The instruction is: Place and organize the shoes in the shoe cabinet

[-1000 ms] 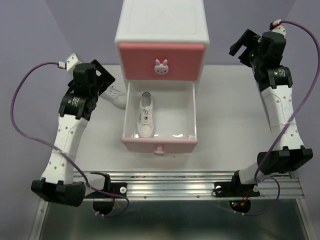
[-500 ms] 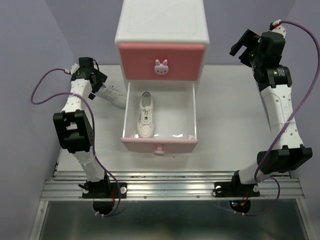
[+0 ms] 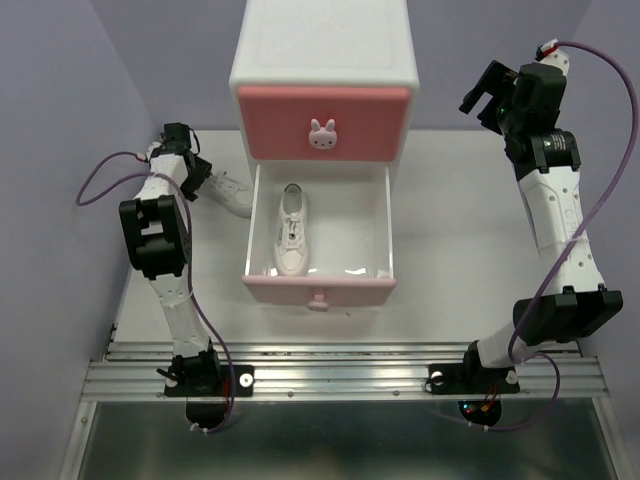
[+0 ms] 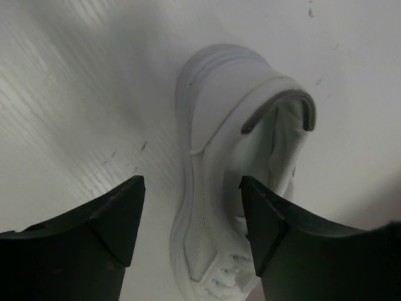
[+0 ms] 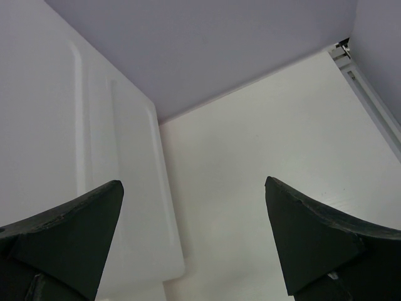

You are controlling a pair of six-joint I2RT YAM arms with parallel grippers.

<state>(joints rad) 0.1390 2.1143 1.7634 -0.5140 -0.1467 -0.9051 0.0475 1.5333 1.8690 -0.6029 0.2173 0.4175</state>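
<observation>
The shoe cabinet (image 3: 322,45) stands at the back centre, its darker pink upper drawer (image 3: 322,122) shut. The pale pink lower drawer (image 3: 320,283) is pulled out and holds one white shoe (image 3: 291,230), toe toward me. A second white shoe (image 3: 229,192) lies on the table left of the drawer. My left gripper (image 3: 196,178) is low over its heel end, open. In the left wrist view this shoe (image 4: 216,119) lies between the spread fingers (image 4: 119,213) without touching them. My right gripper (image 3: 482,95) is open and empty, raised right of the cabinet.
The cabinet's white side wall (image 5: 94,157) fills the left of the right wrist view, with white table (image 5: 269,163) beside it. A purple wall (image 3: 120,60) backs the table. A metal rail (image 3: 350,375) runs along the near edge.
My left arm has stretched out and dropped from high above the table down to the white shoe beside the drawer. The right arm and the shoes have not moved.
</observation>
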